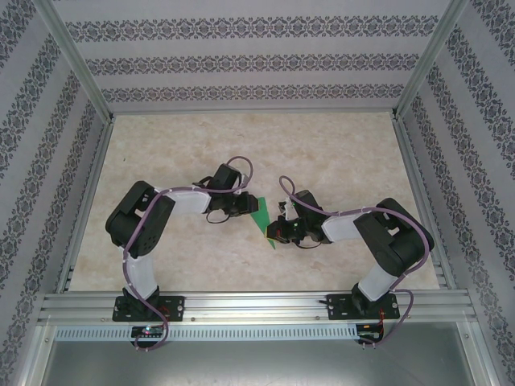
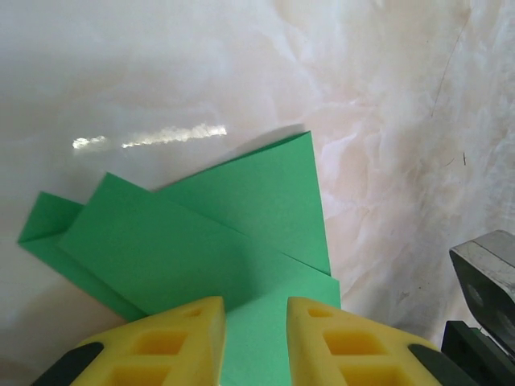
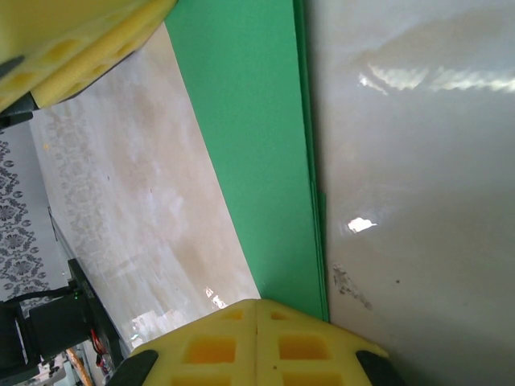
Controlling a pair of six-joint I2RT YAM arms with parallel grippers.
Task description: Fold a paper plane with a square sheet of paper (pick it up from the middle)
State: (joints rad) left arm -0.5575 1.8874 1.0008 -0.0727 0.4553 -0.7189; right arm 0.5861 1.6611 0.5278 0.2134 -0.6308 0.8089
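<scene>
Left gripper – yellow fingers stand partly spread, with a clear gap between them. The green paper runs flat under that gap. It does not look pinched here, though any contact under the pads is hidden.

Green paper – lies mid-table between the two arms. It is already folded into overlapping slanted flaps, with one small corner poking out at the far left in the left wrist view. It is not yet a dart.

Right gripper – fingers pressed together. The layered long edge of the paper runs straight into the tips, so it looks pinched there.

Step, as I judge it: mid-fold, with one end held while the next flap is set. The next move calls for the left fingers to draw back from the layers while the right gripper stays on them; thin paper will slip or skew easily.

Writing: none readable on the paper or the fingers.
</scene>
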